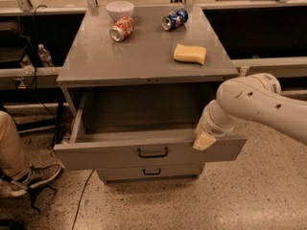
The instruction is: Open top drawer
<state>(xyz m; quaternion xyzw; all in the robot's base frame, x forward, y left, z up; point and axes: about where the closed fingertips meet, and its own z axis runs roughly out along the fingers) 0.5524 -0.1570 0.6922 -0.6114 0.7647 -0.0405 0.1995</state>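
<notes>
The top drawer (110, 153) of the grey metal cabinet stands pulled far out, its deep box bare inside. Its small black bar handle (152, 152) is at the middle of the front. My gripper (205, 140) is at the right end of the drawer front, at its top edge, with the white arm reaching in from the right. Below it, one narrower drawer (151, 172) shows, shut, partly hidden under the open one.
On the cabinet top (144, 56) lie a red can (122, 28), a blue can (174, 19), a white bowl (120, 8) and a yellow sponge (190, 53). A person's leg and shoe (29, 177) are at the left. A cable runs on the floor.
</notes>
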